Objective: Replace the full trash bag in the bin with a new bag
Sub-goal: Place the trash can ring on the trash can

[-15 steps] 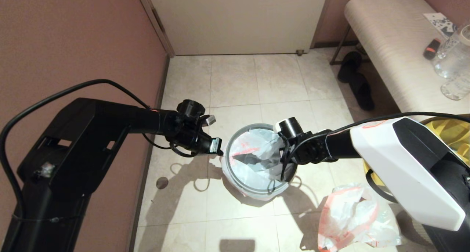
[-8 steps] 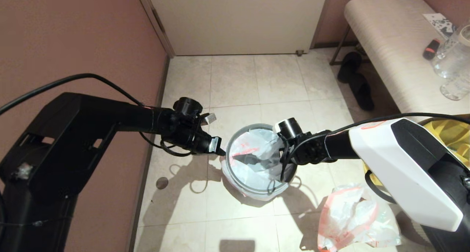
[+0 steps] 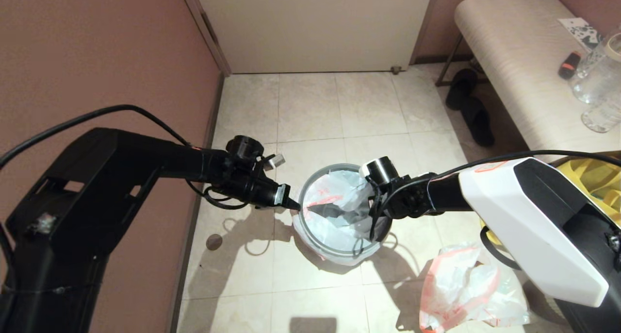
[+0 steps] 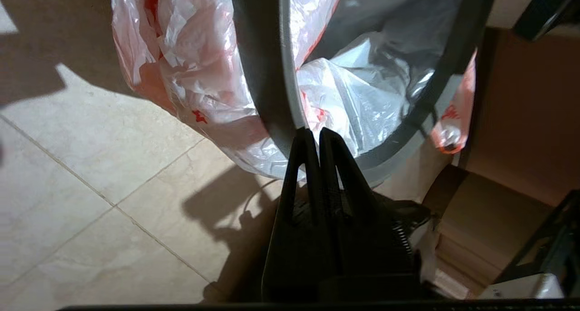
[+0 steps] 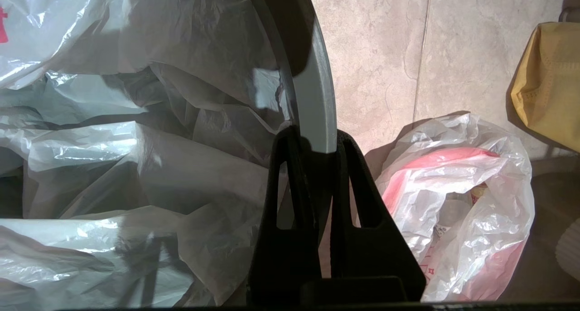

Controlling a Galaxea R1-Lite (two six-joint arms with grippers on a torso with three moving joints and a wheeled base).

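The bin [image 3: 335, 210] stands on the tiled floor mid-view, its walls covered by the new bag [image 3: 347, 190], white plastic with red print and its pink hem draped outside [image 4: 181, 66]. A grey hoop [image 3: 303, 197] rings the bin's mouth over the bag. My left gripper [image 3: 292, 205] is shut, its tips [image 4: 312, 132] against the hoop [image 4: 286, 75] at the bin's left side. My right gripper [image 3: 376, 226] is shut on the hoop [image 5: 317, 102] at the right side, one finger each side of it [image 5: 317, 138]. The full trash bag [image 3: 470, 289] lies on the floor to the right [image 5: 457, 197].
A brown wall runs close on the left and a closed door [image 3: 315, 27] stands ahead. A bench [image 3: 524, 66] with bottles is at the right, dark slippers [image 3: 470, 105] beside it. A yellow tote [image 3: 596, 177] sits behind my right arm [image 5: 548, 84]. A floor drain [image 3: 213, 241] lies left of the bin.
My left wrist has tilted downward and its shut tips have moved slightly to the hoop's left edge. The right arm, bin and bags have not moved.
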